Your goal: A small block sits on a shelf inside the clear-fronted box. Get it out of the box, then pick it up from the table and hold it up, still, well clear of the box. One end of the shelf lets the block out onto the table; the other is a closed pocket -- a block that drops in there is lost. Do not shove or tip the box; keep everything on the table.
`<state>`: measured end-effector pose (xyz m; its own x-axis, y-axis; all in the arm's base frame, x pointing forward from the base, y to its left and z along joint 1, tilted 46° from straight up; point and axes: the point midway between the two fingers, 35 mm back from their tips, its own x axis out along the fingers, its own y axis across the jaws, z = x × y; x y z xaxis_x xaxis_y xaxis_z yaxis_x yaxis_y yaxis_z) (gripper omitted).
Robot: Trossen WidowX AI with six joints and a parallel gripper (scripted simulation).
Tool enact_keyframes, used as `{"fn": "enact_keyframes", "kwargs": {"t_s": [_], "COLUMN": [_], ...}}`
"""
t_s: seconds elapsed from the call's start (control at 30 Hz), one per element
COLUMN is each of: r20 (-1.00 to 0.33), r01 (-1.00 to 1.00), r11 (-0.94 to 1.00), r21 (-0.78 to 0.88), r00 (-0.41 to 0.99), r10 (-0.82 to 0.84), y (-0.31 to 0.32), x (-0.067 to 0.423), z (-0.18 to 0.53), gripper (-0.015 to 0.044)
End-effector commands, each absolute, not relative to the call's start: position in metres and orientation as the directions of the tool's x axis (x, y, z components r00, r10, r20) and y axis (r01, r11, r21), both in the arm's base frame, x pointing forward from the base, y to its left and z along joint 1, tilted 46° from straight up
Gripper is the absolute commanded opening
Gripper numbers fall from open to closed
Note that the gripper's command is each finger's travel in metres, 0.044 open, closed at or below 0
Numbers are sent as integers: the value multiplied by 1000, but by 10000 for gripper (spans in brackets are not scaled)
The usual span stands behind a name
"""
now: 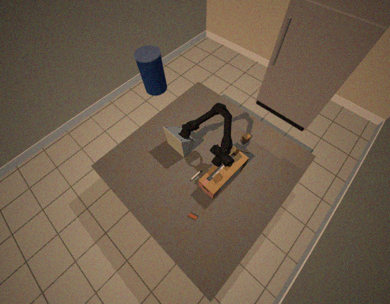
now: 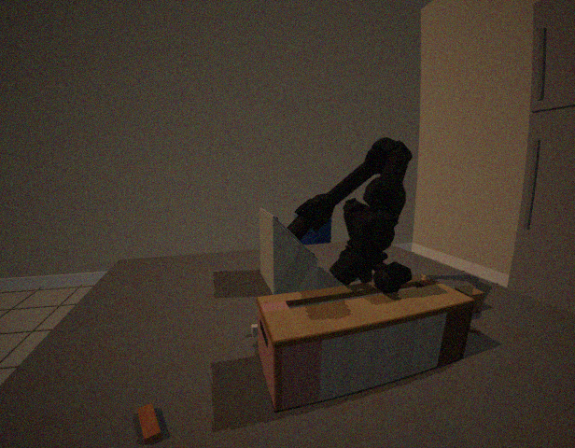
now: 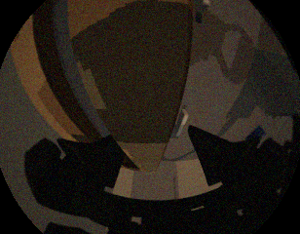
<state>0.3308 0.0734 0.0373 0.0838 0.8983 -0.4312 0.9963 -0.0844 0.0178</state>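
The box [image 1: 225, 177] [image 2: 374, 311] has an orange top with a long slot [image 2: 316, 299], a clear front [image 2: 384, 354] and a pink left end [image 2: 266, 357] with a small opening. I see no block through the clear front. A small orange block [image 1: 192, 216] [image 2: 147, 422] lies on the table in front of the box, well apart from it. My gripper [image 1: 221, 162] [image 2: 374, 284] [image 3: 161, 128] is open and empty. It hangs low over the box top, near the slot's far end. In the wrist view the box top fills the space between the fingers.
A grey wedge [image 1: 177, 140] [image 2: 287, 260] stands behind the box at the arm's base. A small tan block [image 1: 246, 136] [image 2: 470, 291] lies past the box's right end. A white stick lies by the box's left end. A blue cylinder [image 1: 150, 70] and a tall cabinet [image 1: 313, 59] stand off the table.
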Motion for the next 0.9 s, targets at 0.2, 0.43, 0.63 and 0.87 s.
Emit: {"fn": "enact_keyframes", "kwargs": {"t_s": [0.2,0.43,0.63,0.87], "r20": [-425,-424,-424,-433], "r01": [997,997,997,997], "r11": [-79,-79,-79,-81], "r21": [12,12,12,18], "r00": [77,77,77,80], "r10": [902,902,903,898], "y": [92,103,109,81], "x": [330,331,331,332], "z": [53,65,70,93], "gripper": [400,400,400,400]}}
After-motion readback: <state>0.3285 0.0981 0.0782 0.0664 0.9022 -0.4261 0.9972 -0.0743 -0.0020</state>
